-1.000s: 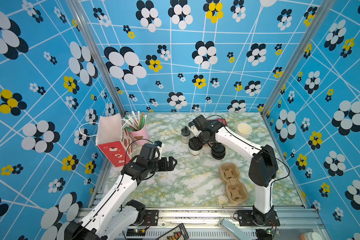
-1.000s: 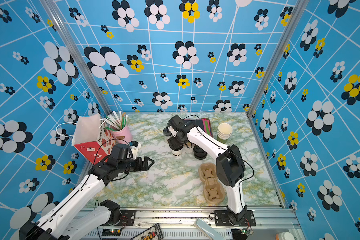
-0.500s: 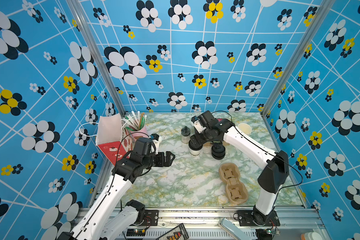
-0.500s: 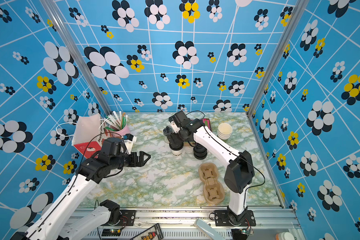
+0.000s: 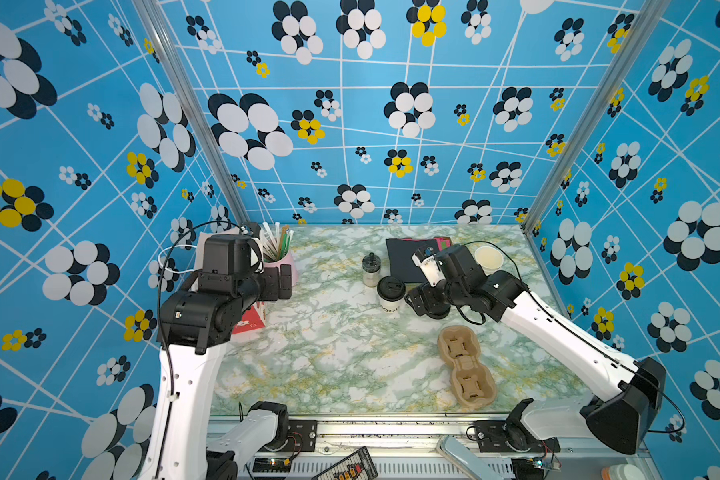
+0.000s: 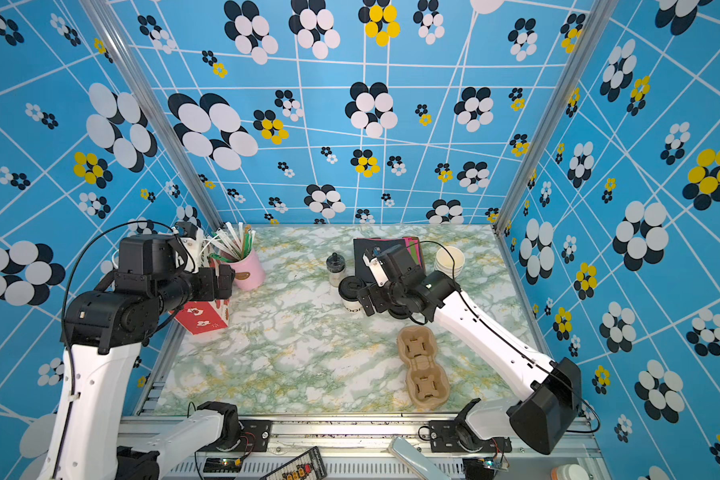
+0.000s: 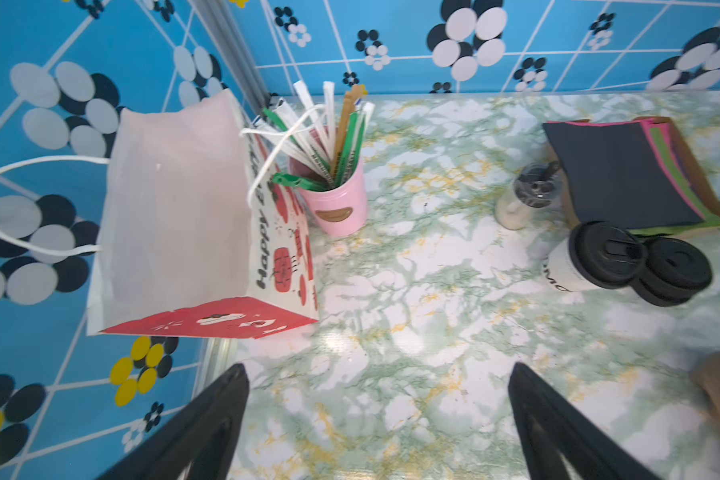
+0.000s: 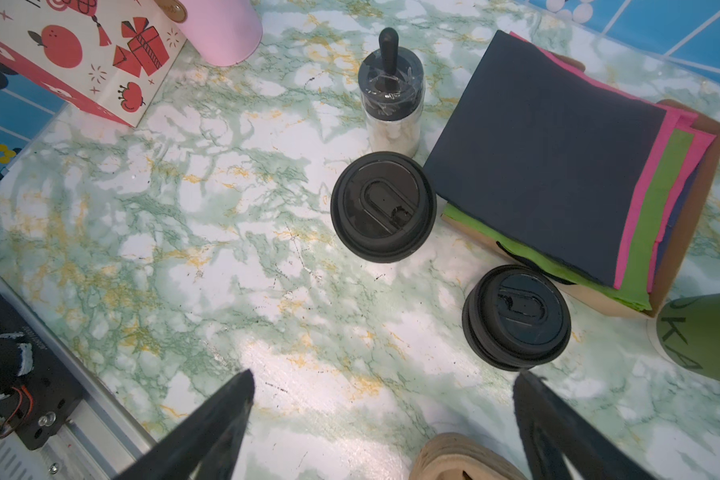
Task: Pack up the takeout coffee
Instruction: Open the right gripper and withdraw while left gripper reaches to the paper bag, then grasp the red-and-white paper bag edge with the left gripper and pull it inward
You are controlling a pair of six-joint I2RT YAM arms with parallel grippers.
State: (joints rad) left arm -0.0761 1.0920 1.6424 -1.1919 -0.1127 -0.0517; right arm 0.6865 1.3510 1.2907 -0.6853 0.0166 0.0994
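Black plastic caps the takeout coffee (image 5: pixel 390 293), a small white paper cup with a round sip lid. It stands upright on the green-veined, marble-look desk (image 5: pixel 329 365), in the rear half and a little right of the middle. The cup is just in front of the small glass shaker with a black top (image 5: pixel 371 268) and at the front left corner of the dark napkin stack with pink and green layers (image 5: pixel 404 257).

The right claw (image 5: pixel 416 301) hangs just beside the cup, on the side toward the desk's right edge, with its fingers spread wide and holding nothing. In the right wrist view the cup (image 8: pixel 383 206) sits ahead of that claw (image 8: pixel 383 376), apart from both fingers and roughly in line with the gap between them. The squat stack of black lids (image 8: pixel 516 316) lies close to one fingertip (image 8: pixel 524 380), beside the cup but not touching it.

The left claw (image 7: pixel 378 368), also wide open and empty, hovers near the desk's left edge. It is by the red-and-white paper gift bag (image 7: pixel 175 216) and the pink tin of wrapped straws (image 7: pixel 337 199).

The bag's side reads "Happy", then a word starting with B that the handle cuts off. Dark letters run round the cup's wall, but too few show to read a word. The print on the straw wrappers is too small to read. The tin's brown oval label shows no legible text.
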